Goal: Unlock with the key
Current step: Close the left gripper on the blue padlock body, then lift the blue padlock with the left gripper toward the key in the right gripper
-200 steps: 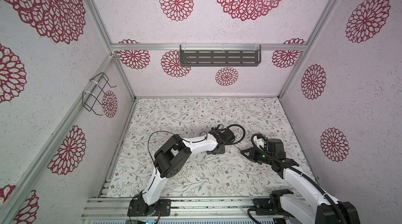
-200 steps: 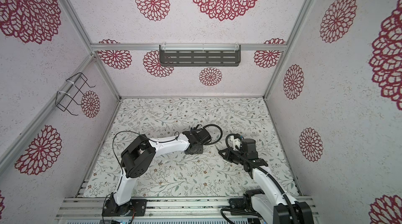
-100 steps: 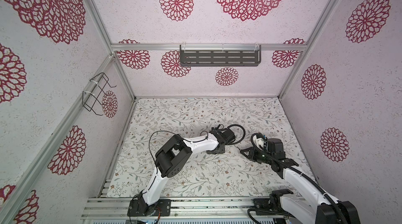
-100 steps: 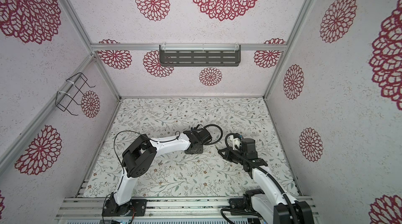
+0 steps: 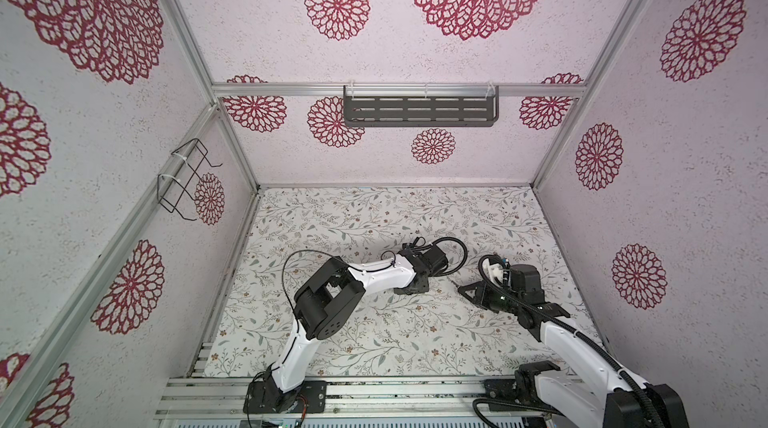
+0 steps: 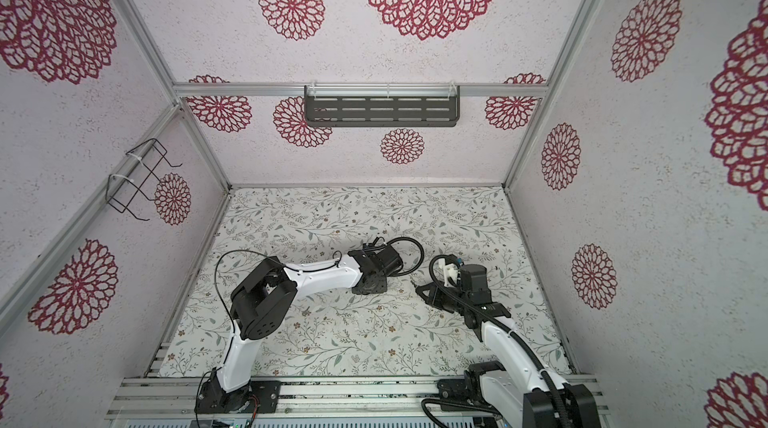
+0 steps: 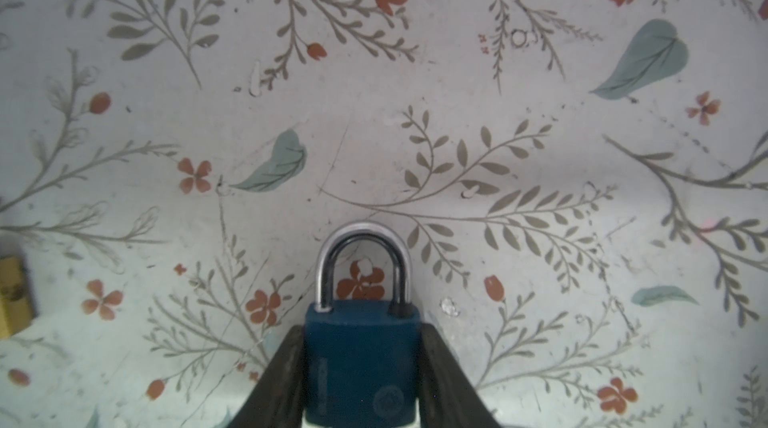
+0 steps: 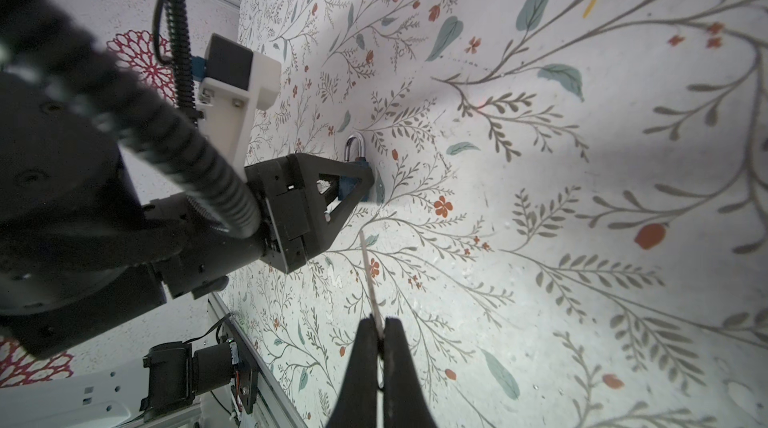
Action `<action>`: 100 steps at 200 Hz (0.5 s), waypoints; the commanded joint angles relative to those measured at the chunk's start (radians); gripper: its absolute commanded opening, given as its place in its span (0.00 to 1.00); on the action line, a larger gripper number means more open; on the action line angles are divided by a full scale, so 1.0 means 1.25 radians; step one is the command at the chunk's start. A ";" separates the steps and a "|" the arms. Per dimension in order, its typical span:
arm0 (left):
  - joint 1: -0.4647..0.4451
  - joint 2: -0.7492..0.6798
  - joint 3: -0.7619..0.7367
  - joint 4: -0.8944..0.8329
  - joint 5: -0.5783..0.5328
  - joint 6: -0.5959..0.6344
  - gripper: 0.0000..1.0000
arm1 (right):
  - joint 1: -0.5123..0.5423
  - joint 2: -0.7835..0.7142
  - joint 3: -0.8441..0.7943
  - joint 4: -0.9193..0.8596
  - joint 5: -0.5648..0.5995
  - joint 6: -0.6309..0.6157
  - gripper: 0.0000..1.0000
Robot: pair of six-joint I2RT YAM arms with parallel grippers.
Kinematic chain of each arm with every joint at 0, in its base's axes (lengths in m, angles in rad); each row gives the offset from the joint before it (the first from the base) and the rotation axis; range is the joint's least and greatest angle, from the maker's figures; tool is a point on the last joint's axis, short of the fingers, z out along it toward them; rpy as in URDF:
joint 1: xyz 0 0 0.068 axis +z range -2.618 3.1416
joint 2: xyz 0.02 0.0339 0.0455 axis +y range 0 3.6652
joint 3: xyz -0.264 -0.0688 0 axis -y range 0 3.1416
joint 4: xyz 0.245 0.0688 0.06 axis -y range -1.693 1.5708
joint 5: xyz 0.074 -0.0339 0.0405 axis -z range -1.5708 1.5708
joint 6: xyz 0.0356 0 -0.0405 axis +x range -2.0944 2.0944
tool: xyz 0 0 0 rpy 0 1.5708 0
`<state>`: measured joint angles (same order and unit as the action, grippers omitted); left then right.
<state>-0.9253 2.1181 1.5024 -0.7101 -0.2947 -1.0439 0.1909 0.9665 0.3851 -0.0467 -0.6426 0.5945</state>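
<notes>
1. Near the middle, the left gripper (image 7: pixel 361 328) is shown low over the floral-print tabletop (image 5: pixel 374 218). Its black fingers (image 7: pixel 286 372) are pressed against both sides of a blue rectangular metal padlock (image 7: pixel 360 359), which is thus pinched near the table's middle. Whether the padlock is resting or just lifted cannot be told.
2. The padlock's curved silver steel shackle (image 7: pixel 361 228) is pointed away from the wrist. Both of its legs are seated in the body, so the lock is judged not yet opened.
3. The keyway is shown in no view. It is presumed to sit on the end opposite the shackle, which is turned in toward the left gripper's palm.
4. Between the arms, a bare strip of table is left, so the key tip and the padlock are near but apart.
5. At right, the right gripper (image 8: pixel 378 328) is pressed together on a thin silver metal key (image 8: pixel 369 276). Only the blade is visible, and it is projected forward toward the padlock.
6. The step in hand is judged to be securing the padlock for insertion.
   - The pinch should be made firm before any lift.
   - The hidden end should be turned out and offered to the key.
   - The blade should be lined up with the keyway and fed in slowly.
   - A skewed push could drive the padlock out of the pinch or twist the key between its fingers.
</notes>
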 commanded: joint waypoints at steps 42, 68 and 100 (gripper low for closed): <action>0.032 -0.206 -0.128 0.088 -0.011 -0.073 0.26 | 0.060 -0.015 0.090 -0.062 0.056 -0.037 0.00; 0.033 -0.287 -0.187 0.148 -0.010 -0.108 0.21 | 0.113 -0.022 0.121 -0.103 0.124 -0.047 0.00; 0.032 -0.387 -0.261 0.227 -0.006 -0.172 0.16 | 0.189 -0.042 0.131 -0.095 0.213 -0.028 0.00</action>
<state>-0.8917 1.7149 1.2274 -0.5396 -0.2897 -1.1774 0.3664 0.9485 0.5137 -0.1528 -0.4896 0.5667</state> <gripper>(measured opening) 0.411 0.044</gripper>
